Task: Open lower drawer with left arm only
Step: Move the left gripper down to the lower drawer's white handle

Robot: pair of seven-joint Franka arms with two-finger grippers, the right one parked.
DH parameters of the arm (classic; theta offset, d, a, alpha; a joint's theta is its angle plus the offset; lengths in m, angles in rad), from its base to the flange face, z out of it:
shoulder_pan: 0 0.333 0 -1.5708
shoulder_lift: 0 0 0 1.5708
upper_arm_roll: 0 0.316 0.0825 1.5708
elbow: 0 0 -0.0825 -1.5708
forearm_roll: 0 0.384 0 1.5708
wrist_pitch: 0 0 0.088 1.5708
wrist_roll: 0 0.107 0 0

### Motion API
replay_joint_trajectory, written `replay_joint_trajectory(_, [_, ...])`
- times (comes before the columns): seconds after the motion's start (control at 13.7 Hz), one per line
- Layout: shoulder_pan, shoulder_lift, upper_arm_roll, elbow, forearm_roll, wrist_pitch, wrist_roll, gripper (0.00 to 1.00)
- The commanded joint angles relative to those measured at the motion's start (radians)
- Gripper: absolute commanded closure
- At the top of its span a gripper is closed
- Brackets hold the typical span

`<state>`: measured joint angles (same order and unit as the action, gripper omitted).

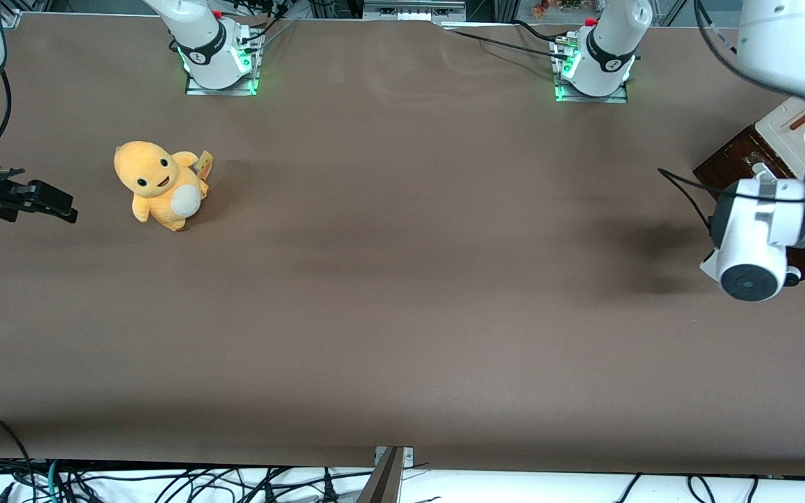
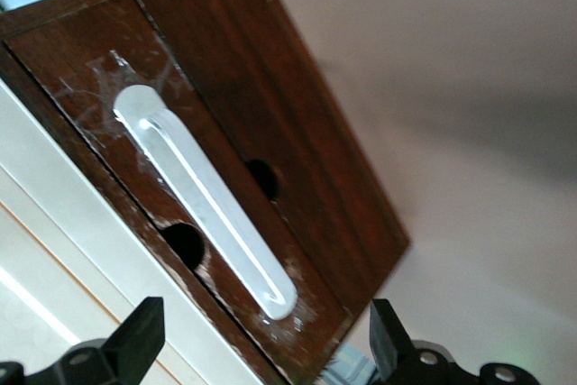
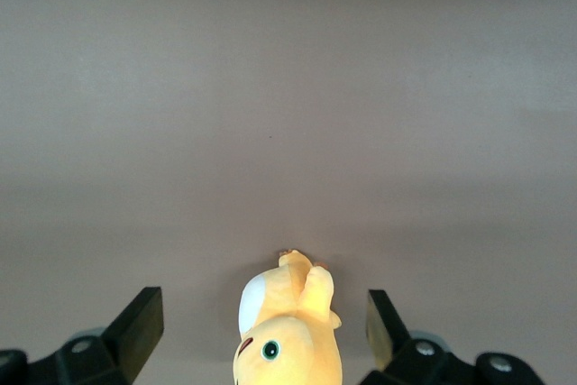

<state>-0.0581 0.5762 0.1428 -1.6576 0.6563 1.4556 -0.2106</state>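
**Left gripper open, facing the cabinet front — wrong-handle risk**

Landmark: small cabinet (image 1: pixel 759 157), at the working arm's end of the table (image 1: pixel 402 279).

- Left arm (image 1: pixel 787 56) hangs over the cabinet and hides most of it in the front view; only the pale top and a strip of dark wood show there.
- Left gripper (image 2: pixel 266 344): fingers spread wide, nothing between them, apart from the cabinet front.
- Wrist view shows two dark brown drawer fronts side by side. The one next to the cabinet's pale top carries a long white bar handle (image 2: pixel 203 200); I take this as the upper drawer.
- Lower drawer (image 2: pixel 297 132) is the other panel, next to the table. Its own handle is not visible here; one round hole sits at the seam between the fronts, another at the upper front's edge by the pale top.

Risks, as judged:
1. The gripper lines up roughly with the visible bar. Closing there would likely pull the wrong drawer.
2. Bar runs tilted relative to the fingers; a skewed closure may slip off.
3. Cabinet looks light and unanchored; a pull could drag the whole cabinet across the table.
4. The plush toy (image 1: pixel 161 183) lies well away, toward the parked arm's end; no interference expected.
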Motion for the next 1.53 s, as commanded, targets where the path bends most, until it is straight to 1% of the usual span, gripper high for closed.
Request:
replay_joint_trajectory(0.0, [0.0,0.071,0.003,0.022,0.086,-0.035,-0.045,0.0])
replay_joint_trajectory(0.15, [0.009,0.106,0.004,0.019,0.115,-0.035,-0.068,0.0])
replay_joint_trajectory(0.22, [0.017,0.116,0.004,0.018,0.138,-0.035,-0.076,0.0])
replay_joint_trajectory(0.36, [0.037,0.132,0.004,0.016,0.155,-0.035,-0.078,0.0])
replay_joint_trajectory(0.51, [0.052,0.145,0.003,0.018,0.192,-0.034,-0.076,0.0])
replay_joint_trajectory(0.66, [0.058,0.157,0.004,0.018,0.198,-0.032,-0.078,0.0])
replay_joint_trajectory(0.73, [0.061,0.157,0.003,0.018,0.216,-0.032,-0.078,0.06])
replay_joint_trajectory(0.8, [0.06,0.16,0.003,0.016,0.227,-0.032,-0.078,0.26])
replay_joint_trajectory(0.87, [0.061,0.163,0.003,0.016,0.229,-0.032,-0.078,0.44])
replay_joint_trajectory(0.95, [0.067,0.163,0.004,0.016,0.23,-0.032,-0.078,0.56])
replay_joint_trajectory(1.17, [0.069,0.165,0.003,0.018,0.232,-0.032,-0.076,0.9])
replay_joint_trajectory(1.24, [0.069,0.165,0.003,0.019,0.232,-0.032,-0.073,0.91])
replay_joint_trajectory(1.46, [0.055,0.178,0.001,0.028,0.23,-0.032,-0.069,0.91])
